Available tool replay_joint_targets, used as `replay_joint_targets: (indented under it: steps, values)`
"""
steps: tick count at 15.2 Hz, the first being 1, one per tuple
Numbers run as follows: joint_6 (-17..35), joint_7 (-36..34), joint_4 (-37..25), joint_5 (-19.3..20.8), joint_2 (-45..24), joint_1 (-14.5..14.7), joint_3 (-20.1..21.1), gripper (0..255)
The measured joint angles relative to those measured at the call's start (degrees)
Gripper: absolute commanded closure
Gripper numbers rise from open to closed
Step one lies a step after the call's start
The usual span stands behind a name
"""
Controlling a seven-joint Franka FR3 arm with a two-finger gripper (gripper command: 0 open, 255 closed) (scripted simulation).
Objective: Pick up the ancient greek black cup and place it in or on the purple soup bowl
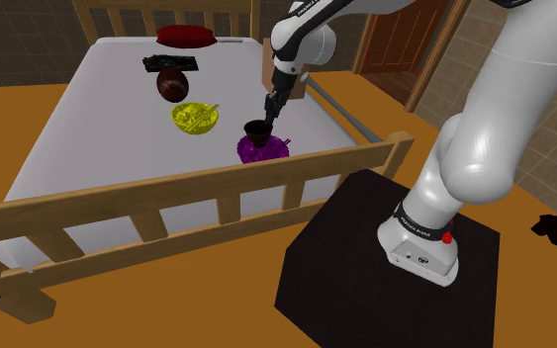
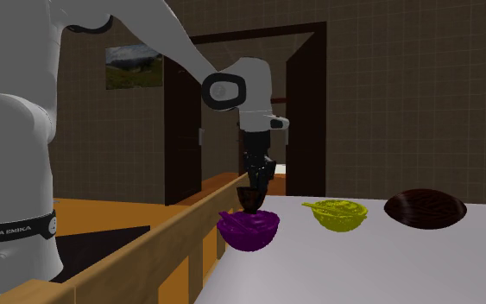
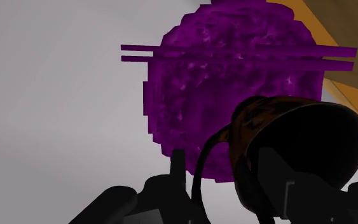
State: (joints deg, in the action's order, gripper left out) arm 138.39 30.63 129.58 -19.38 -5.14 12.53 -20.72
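Note:
The black cup (image 1: 257, 130) with a thin side handle hangs just above the purple bowl (image 1: 263, 149), held in my gripper (image 1: 264, 120), which is shut on its rim. In the second exterior view the cup (image 2: 249, 200) sits under the gripper (image 2: 254, 186), its base at the level of the bowl's (image 2: 249, 230) rim. Along the hand, the cup (image 3: 298, 146) is clasped between the fingers of the gripper (image 3: 269, 184), tilted, with the purple bowl (image 3: 234, 83) beneath and beyond it on the pale surface.
A yellow bowl (image 1: 195, 117) and a dark brown ball (image 1: 172, 85) lie further along the white bed top (image 1: 88, 129), with a black flat object (image 1: 170, 63) and a red cushion (image 1: 186, 37) behind. A wooden rail (image 1: 217, 188) runs close beside the purple bowl.

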Motion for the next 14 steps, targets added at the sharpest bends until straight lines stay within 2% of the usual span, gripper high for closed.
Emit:
replay_joint_targets:
  steps: [3,4,10,14]
  values:
    - [0.06,0.03,0.01,-0.04,0.01,0.0,0.01,255]
    - [0.07,0.03,0.02,-0.04,0.02,0.0,0.01,0]
    - [0.07,0.03,0.04,-0.03,0.0,0.0,0.01,0]
    - [-4.56,-2.47,-0.95,3.52,4.31,-0.18,-0.73,0]
